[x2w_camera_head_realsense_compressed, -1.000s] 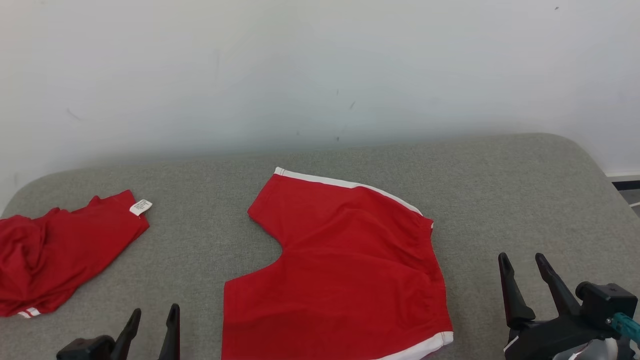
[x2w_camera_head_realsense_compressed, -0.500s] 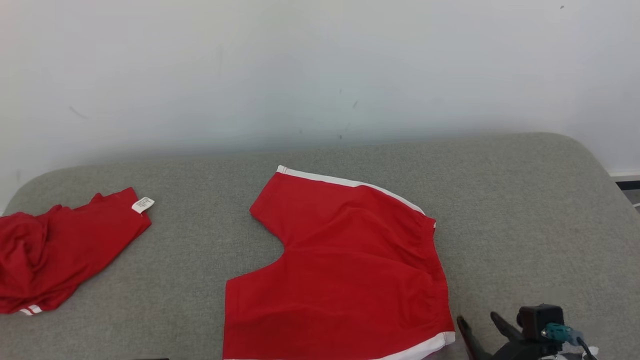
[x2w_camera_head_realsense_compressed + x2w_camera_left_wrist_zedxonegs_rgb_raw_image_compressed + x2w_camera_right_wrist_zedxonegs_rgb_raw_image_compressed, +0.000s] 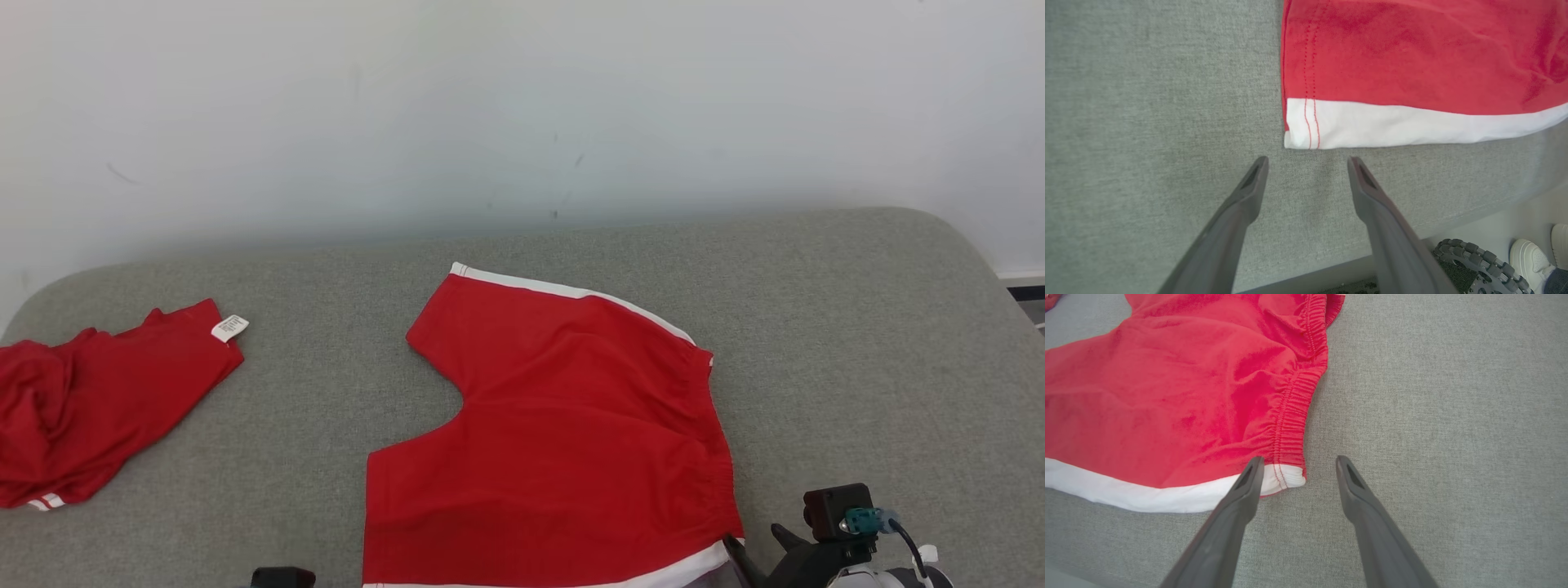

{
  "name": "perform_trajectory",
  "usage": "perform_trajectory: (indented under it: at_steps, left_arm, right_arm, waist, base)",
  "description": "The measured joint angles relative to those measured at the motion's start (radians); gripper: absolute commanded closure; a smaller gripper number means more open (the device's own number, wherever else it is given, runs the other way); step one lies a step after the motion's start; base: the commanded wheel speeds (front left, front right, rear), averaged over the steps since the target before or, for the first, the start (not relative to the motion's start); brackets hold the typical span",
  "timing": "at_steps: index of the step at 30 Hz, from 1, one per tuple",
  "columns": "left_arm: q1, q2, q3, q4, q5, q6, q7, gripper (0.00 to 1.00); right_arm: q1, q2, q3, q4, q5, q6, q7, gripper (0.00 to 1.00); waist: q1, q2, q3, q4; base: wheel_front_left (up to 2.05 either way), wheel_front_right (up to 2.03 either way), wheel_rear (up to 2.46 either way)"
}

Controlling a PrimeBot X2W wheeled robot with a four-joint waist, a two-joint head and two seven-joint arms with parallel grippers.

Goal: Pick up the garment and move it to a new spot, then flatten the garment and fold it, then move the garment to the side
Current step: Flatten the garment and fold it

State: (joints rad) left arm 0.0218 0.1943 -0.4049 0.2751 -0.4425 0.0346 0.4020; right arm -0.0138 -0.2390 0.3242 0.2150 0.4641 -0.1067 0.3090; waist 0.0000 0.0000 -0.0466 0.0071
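Closest to me, low in the left wrist view, the left pincer stands wide open with nothing between its fingers, over the bare grey fabric of the worktop. Just beyond its fingertips, apart from them, lies a leg corner of the red shorts. The white band along their hem runs off to the right of that frame. In the lower right corner of the same frame I can see a ribbed wheel below the worktop's edge, and a white shoe beside it.

On the other side, the right pincer is also spread open and has hold of nothing. Its left finger overlaps the white corner of the shorts where the hem band meets the gathered elastic waistband. Its right finger is over bare grey fabric just past that corner. I cannot tell whether the left finger touches the cloth or hangs above it.

From the head camera, the shorts lie spread flat in the lower middle of the frame, running off its bottom edge. The leg openings face the frame's left and the waistband faces its right. The right pincer sits at the lower right, its tips at the shorts' nearest right corner.

Farther off, at the left edge, a second red garment lies crumpled, well apart from the shorts, with a small white label at its upper corner. Behind the worktop's rounded far edge rises a pale wall.
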Motion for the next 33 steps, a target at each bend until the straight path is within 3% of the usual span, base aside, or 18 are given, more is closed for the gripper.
perform_trajectory:
  at_steps: [10,11,14,17,23,33]
  left_arm:
    - [-0.053,-0.005,0.003,0.036,0.0,0.0,0.016,0.0]
    - [-0.053,-0.005,0.003,0.037,0.0,0.0,0.017,0.11]
    - [-0.059,-0.008,0.004,0.048,0.0,0.0,0.017,0.17]
    - [-0.075,-0.01,0.005,0.058,0.0,0.0,0.017,0.32]
    - [-0.092,-0.022,0.003,0.074,-0.001,0.0,0.017,0.51]
    - [-0.094,-0.028,0.001,0.093,-0.006,-0.009,0.011,0.42]
  right_arm:
    - [-0.02,0.003,0.009,0.005,0.0,0.001,0.041,0.0]
    - [-0.02,0.004,0.014,0.005,0.0,0.001,0.044,0.0]
    - [-0.022,0.008,0.018,0.005,0.0,0.001,0.052,0.0]
    - [-0.039,0.008,0.018,0.005,0.0,0.002,0.057,0.0]
    - [-0.042,0.008,0.03,0.011,0.0,0.012,0.074,0.0]
    - [-0.047,0.012,0.049,0.037,0.0,0.028,0.098,0.07]
  waist:
    - [0.0001,0.0,0.016,0.002]
    - [0.0,0.0,0.017,0.001]
    - [0.0,0.0,0.023,-0.006]
    - [0.0001,0.0,0.029,-0.012]
    - [0.0,0.0,0.035,-0.016]
    - [0.0001,0.0,0.042,-0.009]
  base:
    - [0.0,0.0,0.0]
    - [0.0,0.0,0.0]
    - [0.0,0.0,0.0]
    - [0.0,0.0,0.0]
    - [0.0,0.0,0.0]
    - [0.0,0.0,0.0]
